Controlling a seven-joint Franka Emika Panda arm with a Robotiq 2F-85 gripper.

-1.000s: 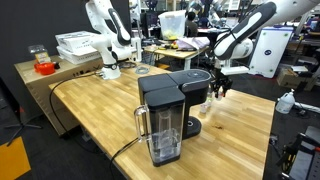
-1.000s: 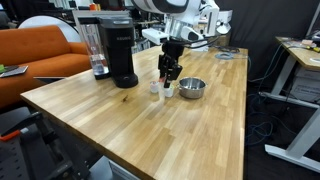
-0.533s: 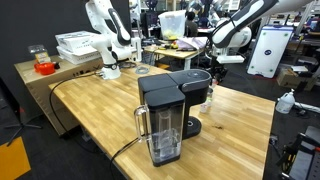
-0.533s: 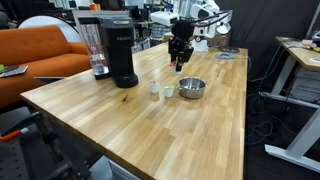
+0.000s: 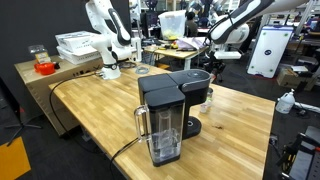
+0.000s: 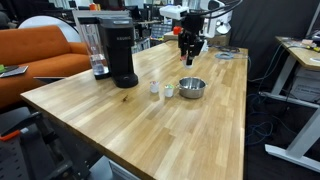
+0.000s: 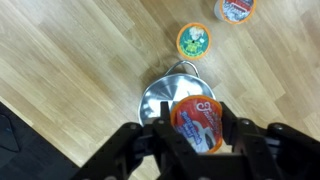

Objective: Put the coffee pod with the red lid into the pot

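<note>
We see the arm reaching in from above, its claw [image 6: 190, 57] pointing straight down, high over the steel pot [image 6: 191, 88] on the wooden worktop [image 6: 130, 130]. The wrist view shows the claw clamped on the coffee pod with the red lid [image 7: 197, 120], directly above the pot. Another pod [image 7: 234, 8] is cut off at the top edge; in an exterior view the coffee machine [image 5: 168, 112] hides the pot

I can read no text from my feed. The red-lid pod [image 7: 197, 120], the green-lid pod [image 7: 194, 41] and the third pod [image 7: 233, 8] carry lid print, all too blurred to read.
</note>
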